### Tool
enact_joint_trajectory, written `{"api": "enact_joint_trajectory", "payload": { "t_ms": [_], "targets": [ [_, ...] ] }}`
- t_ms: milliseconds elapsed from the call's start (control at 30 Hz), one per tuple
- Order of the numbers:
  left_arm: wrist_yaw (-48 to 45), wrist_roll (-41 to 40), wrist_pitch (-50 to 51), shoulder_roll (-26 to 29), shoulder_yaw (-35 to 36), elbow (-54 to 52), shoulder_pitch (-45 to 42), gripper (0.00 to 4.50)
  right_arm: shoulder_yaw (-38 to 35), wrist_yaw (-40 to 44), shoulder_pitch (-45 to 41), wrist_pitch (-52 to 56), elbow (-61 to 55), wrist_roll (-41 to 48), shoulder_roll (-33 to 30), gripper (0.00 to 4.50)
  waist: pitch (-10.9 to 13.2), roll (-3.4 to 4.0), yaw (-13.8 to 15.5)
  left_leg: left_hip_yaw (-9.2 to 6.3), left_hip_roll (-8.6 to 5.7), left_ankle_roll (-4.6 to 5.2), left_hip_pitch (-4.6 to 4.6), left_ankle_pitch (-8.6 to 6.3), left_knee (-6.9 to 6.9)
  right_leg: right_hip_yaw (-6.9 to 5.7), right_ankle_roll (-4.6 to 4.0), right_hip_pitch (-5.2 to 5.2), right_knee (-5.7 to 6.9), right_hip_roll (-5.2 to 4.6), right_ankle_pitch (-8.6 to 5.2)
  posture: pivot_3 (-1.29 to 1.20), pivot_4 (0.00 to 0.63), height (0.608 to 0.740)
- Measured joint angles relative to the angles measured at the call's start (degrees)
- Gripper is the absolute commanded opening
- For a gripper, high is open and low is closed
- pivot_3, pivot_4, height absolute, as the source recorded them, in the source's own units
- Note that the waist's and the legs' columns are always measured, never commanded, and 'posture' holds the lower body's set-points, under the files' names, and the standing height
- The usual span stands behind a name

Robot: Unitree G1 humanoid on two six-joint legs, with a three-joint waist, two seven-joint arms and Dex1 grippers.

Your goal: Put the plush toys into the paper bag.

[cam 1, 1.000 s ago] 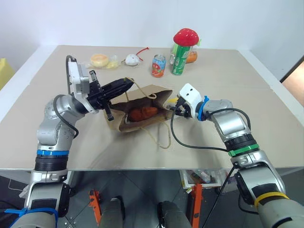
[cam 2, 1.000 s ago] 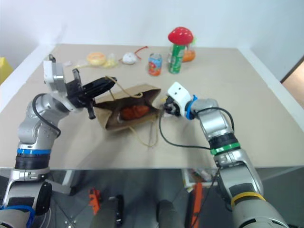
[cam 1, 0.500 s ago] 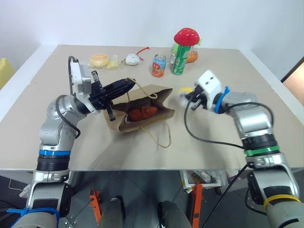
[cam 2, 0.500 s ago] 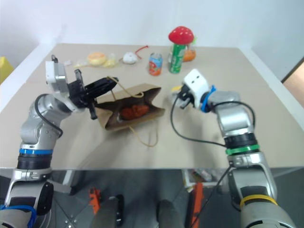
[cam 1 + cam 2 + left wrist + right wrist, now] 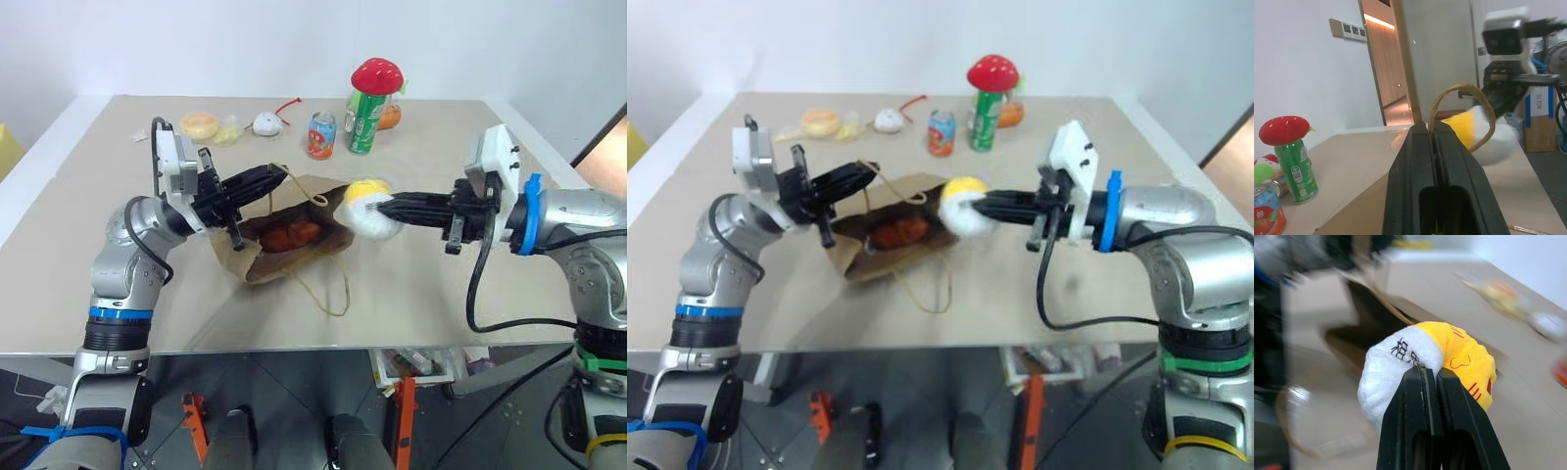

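Observation:
The brown paper bag (image 5: pixel 294 227) lies on its side in the middle of the table, its mouth held up. My left gripper (image 5: pixel 274 178) is shut on one twisted cord handle (image 5: pixel 1462 105) of the bag. Inside the bag lies the red-orange plush toy (image 5: pixel 292 234). My right gripper (image 5: pixel 384 208) is shut on the white egg-shaped plush toy with the yellow cap (image 5: pixel 366 208), holding it in the air just right of the bag's mouth. The right wrist view shows the fingers (image 5: pixel 1422 399) pinching that toy (image 5: pixel 1449 362).
At the table's far side stand a green can (image 5: pixel 366 122) topped by a red mushroom toy (image 5: pixel 380 74), a small red and blue can (image 5: pixel 319 135), a white round thing with a red cord (image 5: pixel 265 122) and a wrapped bun (image 5: pixel 201 124). The bag's second handle (image 5: pixel 328 294) trails toward the front edge.
My right gripper has shut on the white and yellow toy, lifted it off the table and swung back, so the fingers now point left at the bag. The left gripper still holds the handle.

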Motion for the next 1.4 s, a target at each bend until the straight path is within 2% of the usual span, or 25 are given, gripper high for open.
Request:
{"api": "enact_joint_trajectory", "payload": {
  "t_ms": [167, 367, 500, 600, 667, 967, 1200, 1400],
  "targets": [
    [-0.28, 0.02, -0.03, 0.01, 0.05, 0.22, -0.26, 0.0, 4.05, -2.5, -1.35, 1.6, -0.91, 1.24, 2.48, 0.03, 0.0, 0.0, 0.02, 0.03, 0.0, -0.04, -0.01, -0.03, 0.05, -0.01, -0.04, 0.02, 0.0, -0.05, 0.02, 0.0, 0.15, 0.74],
    [-0.22, 0.09, -0.03, -0.23, 0.03, 0.24, -0.36, 0.0, 13.59, -2.99, -1.01, 1.83, -1.88, -0.12, 4.06, 0.03, 0.0, 0.0, 0.1, 0.02, 0.02, 0.02, -0.09, 0.01, 0.02, -0.02, 0.0, -0.04, 0.0, -0.01, -0.05, 0.0, 0.15, 0.74],
    [-0.16, 0.1, -0.03, -0.31, 0.03, 0.23, -0.36, 0.0, 13.17, -2.78, -0.73, 1.43, -1.42, -0.16, 3.22, 0.03, 0.0, 0.0, 0.37, 0.02, 0.01, 0.01, -0.13, 0.01, 0.02, -0.02, 0.04, -0.05, 0.0, -0.02, -0.08, 0.0, 0.15, 0.74],
    [0.04, 0.11, -0.03, -0.34, 0.04, 0.22, -0.36, 0.0, 6.96, -2.72, -0.47, 0.91, 2.05, 0.69, 0.48, 0.03, 0.0, -0.01, 0.56, 0.03, 0.0, 0.01, -0.13, 0.0, 0.03, -0.02, 0.03, -0.03, 0.0, -0.03, -0.07, 0.0, 0.15, 0.74],
    [0.1, 0.1, -0.03, -0.34, 0.04, 0.22, -0.36, 0.0, 5.59, -2.83, -0.48, 0.75, 2.11, 1.2, 0.19, 0.03, 0.0, -0.01, 0.5, 0.01, 0.03, 0.01, -0.1, 0.0, 0.03, -0.03, 0.02, -0.03, 0.0, 0.01, -0.06, 0.0, 0.15, 0.74],
    [0.05, 0.15, -0.06, -0.58, -0.01, 0.26, -0.38, 0.0, 12.28, -4.93, -0.98, -1.96, 5.25, -2.77, 3.68, 0.03, 0.0, -0.01, 0.38, 0.02, 0.03, 0.01, -0.11, 0.01, 0.03, -0.02, -0.01, -0.06, 0.0, 0.02, -0.04, 0.0, 0.15, 0.74],
    [0.05, 0.17, -0.17, -0.76, -0.1, 0.21, -0.46, 0.0, 17.85, -12.46, -6.69, -7.62, 16.09, -13.1, 11.79, 0.03, 0.0, -0.01, 0.36, 0.0, 0.07, 0.03, -0.11, 0.02, 0.02, -0.03, -0.07, -0.12, 0.0, 0.09, 0.03, 0.0, 0.15, 0.74],
    [0.07, 0.16, -0.18, -0.74, -0.07, 0.22, -0.46, 0.0, 19.83, -11.96, -6.76, -7.01, 15.97, -13.85, 13.23, 0.03, 0.0, -0.01, 0.55, 0.0, 0.03, 0.02, -0.21, 0.01, 0.01, 0.0, 0.07, -0.1, 0.0, 0.06, -0.1, 0.0, 0.15, 0.74]
  ]
}}
